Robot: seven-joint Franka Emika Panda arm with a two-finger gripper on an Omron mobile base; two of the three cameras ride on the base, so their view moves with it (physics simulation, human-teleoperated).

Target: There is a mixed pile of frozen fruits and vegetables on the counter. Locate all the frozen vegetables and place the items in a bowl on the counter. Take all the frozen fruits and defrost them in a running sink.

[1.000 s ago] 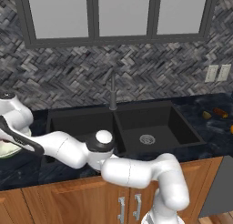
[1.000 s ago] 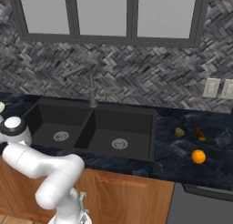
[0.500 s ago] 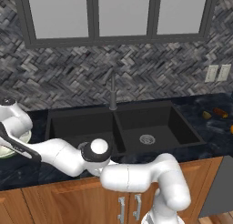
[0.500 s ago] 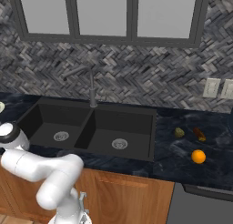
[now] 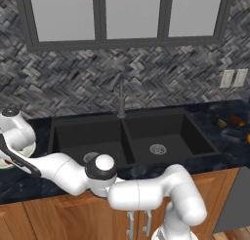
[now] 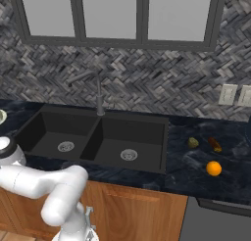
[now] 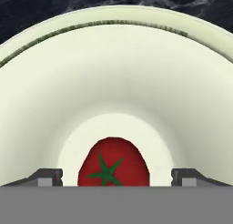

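One small red round item with a green star-shaped stalk [image 7: 113,164] lies at the flat bottom of the shallow, wide, pale greenish-white bowl [image 7: 113,77], at the lower middle of the hand view. It sits between the two small dark tips of the claw [image 7: 116,176], which stand wide apart at the lower left and lower right of that frame, each clear of the red item, so the claw is spread wide and holds nothing. The bowl's smooth rim arcs across the top of the hand view, with dark marbled stone beyond it.

In the left base view the same bowl [image 5: 25,153] shows at the far left edge of the frame, resting on the dark blue-black marbled desk [image 5: 29,183], mostly hidden behind the white arm's wrist.

The black double-basin sink [image 6: 93,137] with round metal drains fills the middle of the right base view, its tall dark grey faucet [image 6: 97,90] rising behind the divider.

At the right of that view, on the desk well apart from the bowl, three more small items lie near one another: a yellowish-olive lump [image 6: 193,142], a dark reddish-brown oblong item [image 6: 214,144] just to its right, and a bright orange ball [image 6: 213,168] lower in the frame.
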